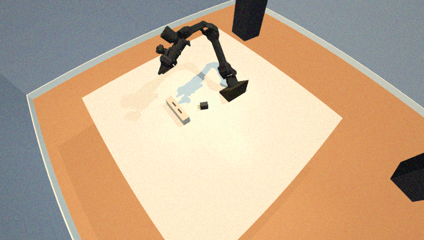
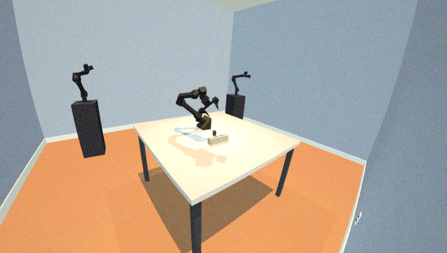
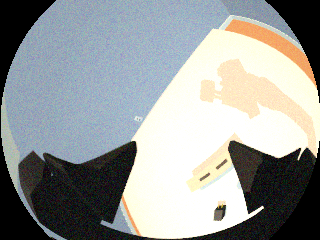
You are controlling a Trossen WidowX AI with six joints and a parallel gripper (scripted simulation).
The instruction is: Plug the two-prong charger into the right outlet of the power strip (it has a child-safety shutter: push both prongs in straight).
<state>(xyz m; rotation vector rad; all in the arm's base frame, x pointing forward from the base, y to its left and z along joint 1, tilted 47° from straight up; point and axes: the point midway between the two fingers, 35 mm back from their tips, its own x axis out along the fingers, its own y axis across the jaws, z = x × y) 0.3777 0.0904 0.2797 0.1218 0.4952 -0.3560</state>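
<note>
The arm [image 1: 218, 49] [image 2: 188, 108] rises from its base [image 1: 234, 91] [image 2: 205, 123] on the table [image 1: 223, 166] [image 2: 194, 175] [image 3: 170, 200], leans out to a high elbow, then folds over so that the last links slope down. The gripper [image 1: 162, 71] [image 2: 213, 112] [image 3: 186, 147] hangs above the tabletop, pitched downward at a slant. Its jaws are released and spread wide, with nothing between them; in the wrist view they stand at either side of the picture.

The charger [image 1: 203, 105] [image 2: 214, 133] [image 3: 219, 212] lies on the table, below the jaws and apart from them. In the wrist view it appears low down, in the gap but nearer the right-hand finger of the picture. Its prongs face the strip [image 1: 184, 115] [image 2: 218, 139] [image 3: 212, 171], and are outside both outlets. The strip rests near the charger, also below the jaws and not touched by them; that same finger covers one end of it in the wrist view.
</note>
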